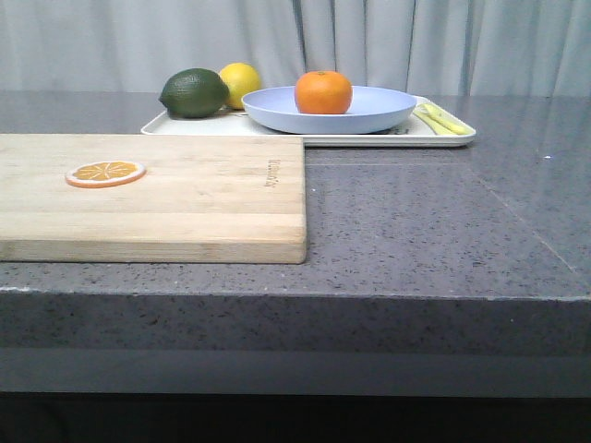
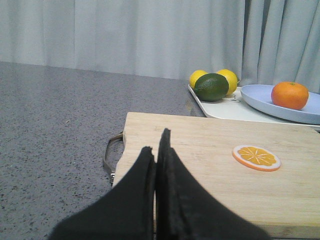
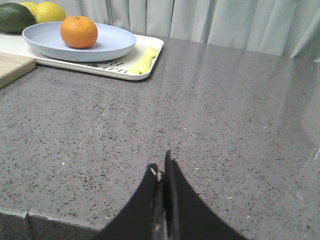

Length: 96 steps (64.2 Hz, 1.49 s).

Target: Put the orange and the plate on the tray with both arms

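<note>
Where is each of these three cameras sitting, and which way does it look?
Front view: low at the table's near edge, looking forward over the cutting board to the tray; no robot parts show.
Left wrist view: on the left arm, above the board's handle end; its shut fingers show.
Right wrist view: on the right arm, over bare countertop; its shut fingers show.
Shared: all three see the orange on the plate, on the tray.

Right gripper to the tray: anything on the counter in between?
No. In the right wrist view, only bare speckled grey countertop lies between the shut right gripper and the tray.
</note>
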### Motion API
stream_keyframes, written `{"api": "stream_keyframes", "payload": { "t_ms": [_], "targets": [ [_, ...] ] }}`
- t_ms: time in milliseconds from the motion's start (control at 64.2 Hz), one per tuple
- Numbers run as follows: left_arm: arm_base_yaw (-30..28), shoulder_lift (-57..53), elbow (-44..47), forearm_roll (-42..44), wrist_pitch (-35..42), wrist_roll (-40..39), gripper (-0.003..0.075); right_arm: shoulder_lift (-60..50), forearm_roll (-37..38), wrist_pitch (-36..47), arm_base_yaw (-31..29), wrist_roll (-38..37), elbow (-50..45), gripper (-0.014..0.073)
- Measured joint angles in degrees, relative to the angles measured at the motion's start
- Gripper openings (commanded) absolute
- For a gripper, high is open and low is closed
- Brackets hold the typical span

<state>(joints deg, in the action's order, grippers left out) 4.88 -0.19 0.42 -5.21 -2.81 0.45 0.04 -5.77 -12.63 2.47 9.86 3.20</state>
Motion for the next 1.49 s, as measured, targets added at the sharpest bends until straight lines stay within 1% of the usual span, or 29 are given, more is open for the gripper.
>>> {"api": "stream_keyframes", "payload": {
  "t_ms": [93, 234, 638, 732, 856, 965, 1152, 1495],
  "targets": [
    [0.00, 0.00, 0.00, 0.00, 0.00, 0.00, -0.0020, -0.51, 0.00, 4.68, 0.00, 0.00, -3.90, -0.0064],
    [0.00, 0.00, 0.00, 0.00, 0.00, 0.00, -0.0020, -0.51, 0.00, 6.83, 0.00, 0.00, -4.72, -0.0065],
    [0.00, 0.00, 0.00, 0.00, 0.00, 0.00, -0.0020, -0.64, 0.00, 8.07, 0.00, -0.11, -4.72, -0.0065],
    [0.00, 0.00, 0.00, 0.00, 0.00, 0.00, -0.0020, -0.64, 0.13, 8.35, 0.00, -2.49, -4.72, -0.0065],
    [0.00, 0.00, 0.00, 0.00, 0.00, 0.00, -0.0020, -0.64, 3.56, 8.39, -0.12, -9.86, -4.72, -0.0065],
    [0.00, 0.00, 0.00, 0.00, 0.00, 0.00, -0.0020, -0.64, 5.30, 8.39, -0.93, -12.52, -4.72, -0.0065],
    [0.00, 0.00, 0.00, 0.00, 0.00, 0.00, -0.0020, -0.64, 5.77, 8.39, -3.11, -13.23, -4.72, -0.0065],
    [0.00, 0.00, 0.00, 0.00, 0.00, 0.00, -0.0020, -0.64, 5.77, 8.39, -3.32, -13.23, -4.72, -0.0065]
  ]
}}
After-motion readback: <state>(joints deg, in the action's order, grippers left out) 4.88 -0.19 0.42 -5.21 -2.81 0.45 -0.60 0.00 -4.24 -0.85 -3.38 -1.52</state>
